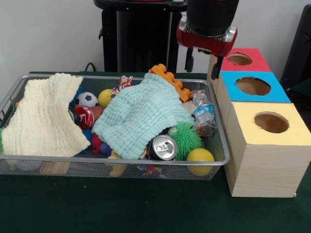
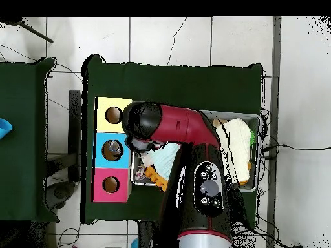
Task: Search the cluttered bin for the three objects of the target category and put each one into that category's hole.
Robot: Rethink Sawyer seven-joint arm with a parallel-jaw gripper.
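Observation:
The wire-mesh bin fills the left and middle of the front view. One clear wrinkly bottle with a blue-and-white label lies at its right end, on top of other clutter. Another bottle shows in the blue-topped box's hole. The blue-topped box's hole is to the bin's right; it also shows in the overhead view. My gripper hangs open and empty above the bin's far right corner, next to the red-topped and blue-topped boxes. In the overhead view the arm's wrist covers the gripper and most of the bin.
A mint cloth and a cream cloth cover much of the bin. A silver can, yellow ball, green spiky ball and orange brick lie around. Red-topped and yellow-topped boxes flank the blue one.

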